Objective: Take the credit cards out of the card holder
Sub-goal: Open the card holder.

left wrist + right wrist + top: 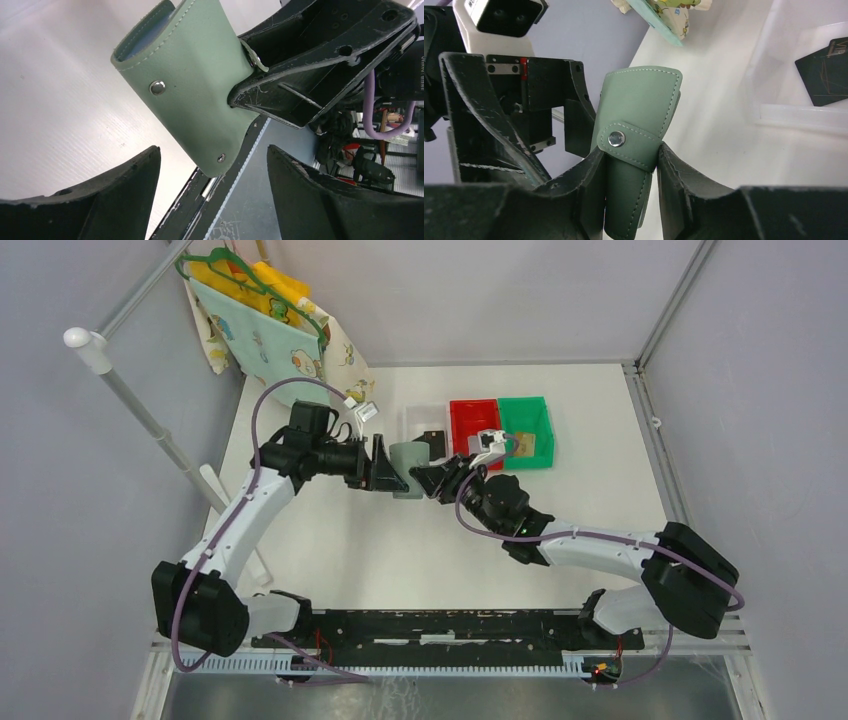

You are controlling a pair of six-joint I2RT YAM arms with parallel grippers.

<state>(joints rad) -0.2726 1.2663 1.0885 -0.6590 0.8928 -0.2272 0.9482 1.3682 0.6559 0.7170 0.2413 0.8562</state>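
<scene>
The card holder (408,471) is a grey-green stitched wallet, held up off the table between the two arms. My right gripper (630,156) is shut on its lower part, just below the snap strap, which looks fastened. The holder (640,102) stands upright above those jaws. My left gripper (213,152) is open. The holder's lower corner (192,90) hangs between its spread fingers and touches neither. No cards show in the holder. A tan card (527,446) lies in the green bin (540,412).
A red bin (463,416) stands left of the green bin. A clear tray (416,418) beside it holds a small black object (432,438), also visible in the right wrist view (824,72). Clothes on a hanger (262,315) hang at the back left.
</scene>
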